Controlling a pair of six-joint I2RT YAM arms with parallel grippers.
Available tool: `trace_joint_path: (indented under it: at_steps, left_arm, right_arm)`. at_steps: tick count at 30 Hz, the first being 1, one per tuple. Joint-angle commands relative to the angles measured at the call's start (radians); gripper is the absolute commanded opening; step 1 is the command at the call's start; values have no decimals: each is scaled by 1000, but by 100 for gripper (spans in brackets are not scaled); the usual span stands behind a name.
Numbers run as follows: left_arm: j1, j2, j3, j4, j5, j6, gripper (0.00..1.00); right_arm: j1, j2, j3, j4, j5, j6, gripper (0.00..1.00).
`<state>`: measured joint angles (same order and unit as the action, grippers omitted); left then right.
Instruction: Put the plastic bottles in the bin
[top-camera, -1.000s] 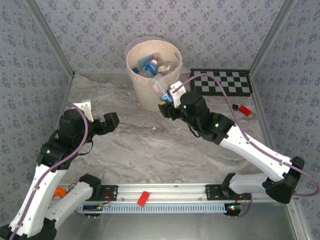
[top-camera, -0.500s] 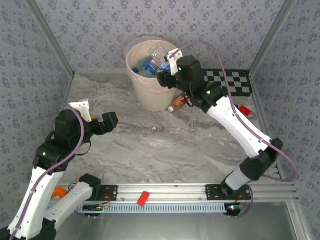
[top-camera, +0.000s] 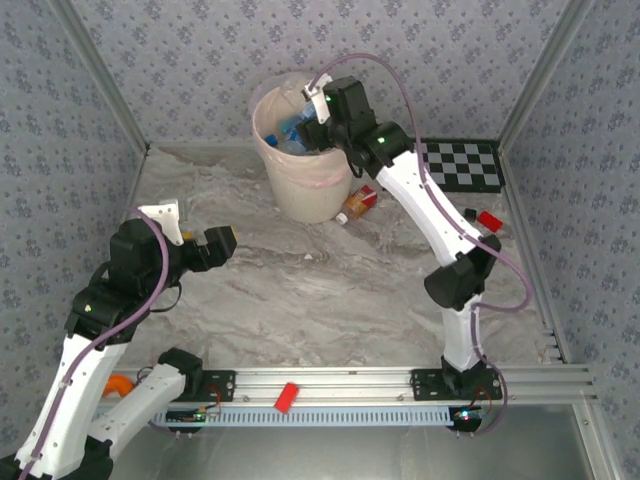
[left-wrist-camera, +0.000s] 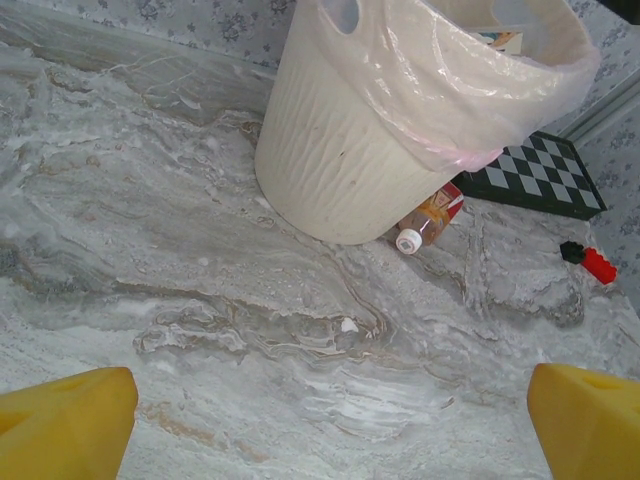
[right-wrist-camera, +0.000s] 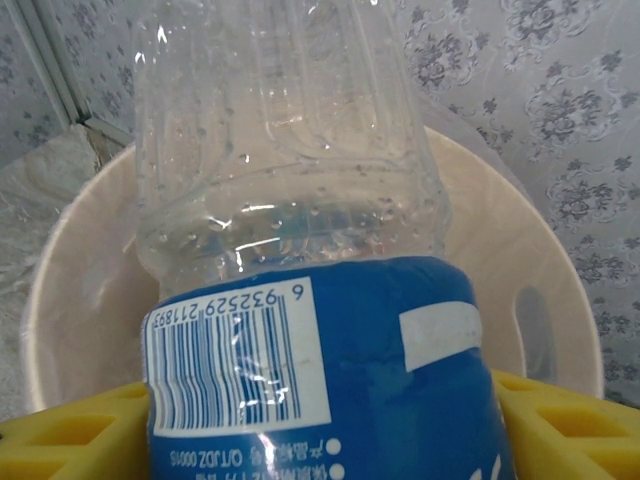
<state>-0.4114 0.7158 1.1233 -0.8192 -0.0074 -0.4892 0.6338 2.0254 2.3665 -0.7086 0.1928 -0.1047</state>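
While the right jaws clamp a clear bottle (right-wrist-camera: 290, 250) around its label (right-wrist-camera: 390, 420) over the bin (right-wrist-camera: 490, 210) at twelve o'clock — seemingly light, crushable, slick — the left jaws gape, empty.

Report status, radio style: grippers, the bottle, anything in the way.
Left gripper open, empty, over table. Right gripper shut on clear blue-labelled bottle above bin. One orange bottle on table beside bin. Nothing blocking the drop.

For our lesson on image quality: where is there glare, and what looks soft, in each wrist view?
Left wrist: glare streaks on the clear liner over the bin; the yellow fingertips in the bottom corners look soft. Right wrist: small glints on the clear bottle, its barcode sharp.
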Motion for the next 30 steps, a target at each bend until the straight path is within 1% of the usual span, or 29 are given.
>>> trace_joint_path:
  at_steps: [1,8,16,17,19,20,21,30]
  left_arm:
    - [5,-3,47,-19,6,23,100]
    - [7,-8,52,-34,-5,31,100]
    - [6,-14,53,-39,-12,34,100]
    - [6,-16,53,-38,-11,34,100]
    - [6,-15,52,-38,-11,34,100]
    - [6,-15,53,-38,-11,34,100]
    - [5,-17,53,-40,-12,34,100]
    - [6,-21,56,-44,-14,33,100]
  right_arm:
    - [-8,69,126,-93,-12,-44,71]
    - [-10,129,169,-70,-11,-73,71]
    - [-5,136,168,-68,-23,-69,71]
    - [-3,135,168,-70,-27,-69,73]
    - [0,132,168,-70,-21,-69,86]
    - [3,129,166,-67,-9,-68,97]
    - [4,126,165,-64,-2,-68,100]
    - [9,90,136,-46,26,-64,99]
